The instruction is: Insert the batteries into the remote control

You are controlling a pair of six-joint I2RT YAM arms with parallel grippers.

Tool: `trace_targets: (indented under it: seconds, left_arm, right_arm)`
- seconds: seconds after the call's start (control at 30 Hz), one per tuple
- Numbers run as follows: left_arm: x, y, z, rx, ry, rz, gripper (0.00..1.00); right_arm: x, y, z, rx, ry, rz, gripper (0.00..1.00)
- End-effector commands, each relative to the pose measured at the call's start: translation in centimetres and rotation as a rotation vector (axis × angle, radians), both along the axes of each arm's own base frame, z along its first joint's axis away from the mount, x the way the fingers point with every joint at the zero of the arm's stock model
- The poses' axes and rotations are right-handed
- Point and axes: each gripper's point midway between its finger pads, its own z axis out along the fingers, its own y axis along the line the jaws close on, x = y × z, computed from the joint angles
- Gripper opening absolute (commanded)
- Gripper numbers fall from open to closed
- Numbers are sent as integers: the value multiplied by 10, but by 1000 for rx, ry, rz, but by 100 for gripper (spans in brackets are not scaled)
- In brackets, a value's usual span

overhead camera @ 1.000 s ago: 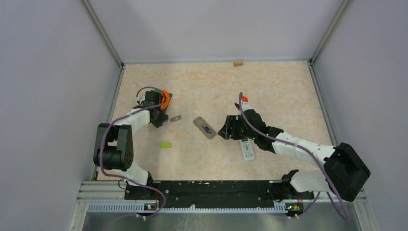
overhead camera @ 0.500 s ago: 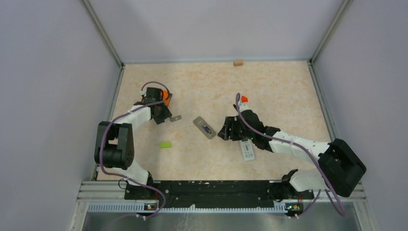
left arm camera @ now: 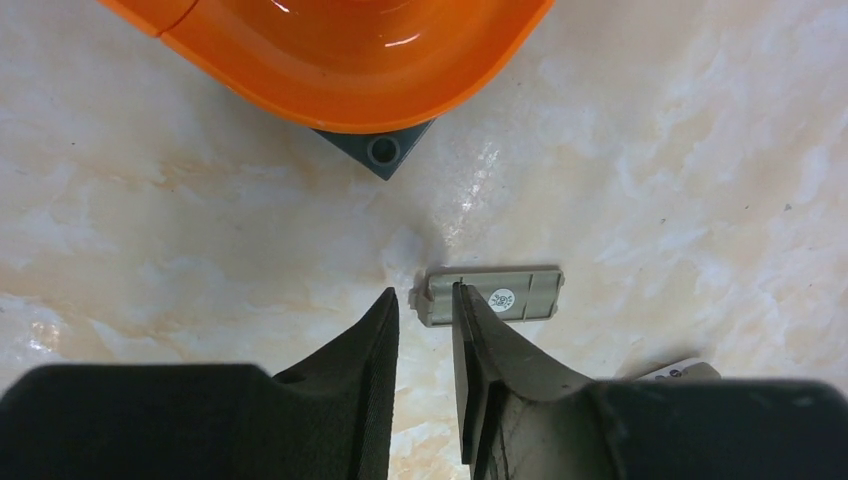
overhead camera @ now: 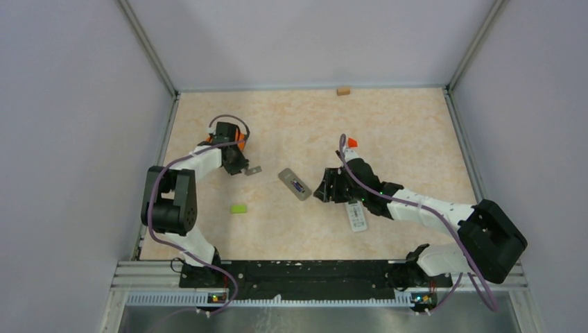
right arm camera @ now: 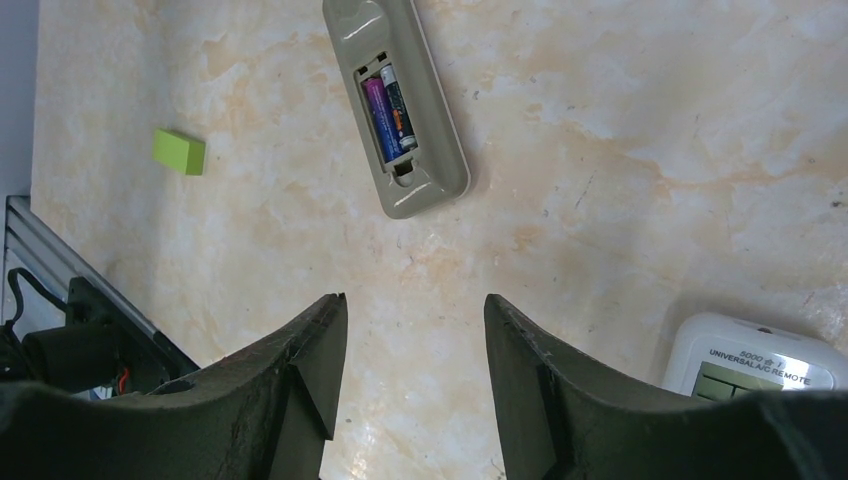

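Note:
The grey remote control (overhead camera: pixel 295 184) lies back side up at the table's middle, its compartment uncovered. In the right wrist view two batteries sit side by side inside the remote control (right arm camera: pixel 425 150), one purple (right arm camera: pixel 377 118) and one dark (right arm camera: pixel 398 108). My right gripper (right arm camera: pixel 415 305) hangs open just right of it with nothing between its fingers. The grey battery cover (left arm camera: pixel 505 295) lies flat on the table. My left gripper (left arm camera: pixel 425 295) stands narrowly open, its tips at the cover's left end and its right finger overlapping the cover. The cover's left end shows between the jaws.
An orange dish on a grey base (left arm camera: pixel 330 60) stands just beyond the left gripper. A white universal remote (overhead camera: pixel 357 216) lies under the right arm. A green block (overhead camera: pixel 238 208), a red wedge (overhead camera: pixel 352 142) and a wooden block (overhead camera: pixel 342 90) lie scattered about.
The left gripper has shifted slightly right toward the battery cover, and its wrist has swung up and to the right. The right arm has barely moved.

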Motion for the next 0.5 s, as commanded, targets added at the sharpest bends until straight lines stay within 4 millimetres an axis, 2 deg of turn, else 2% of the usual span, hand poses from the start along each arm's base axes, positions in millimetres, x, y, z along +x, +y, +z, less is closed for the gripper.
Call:
trace_targets:
  seconds: [0.0,0.2,0.47]
  left_arm:
    - [0,-1,3,49,11,-3,29]
    - [-7,0,-8,61,47,10,25]
    - [-3,2,-10,80,44,15,5]
  right_arm:
    - [11,4,13,37,-29,-20,54]
    - [10,3,12,42,-28,-27,54]
    - [10,2,13,41,-30,-31,54]
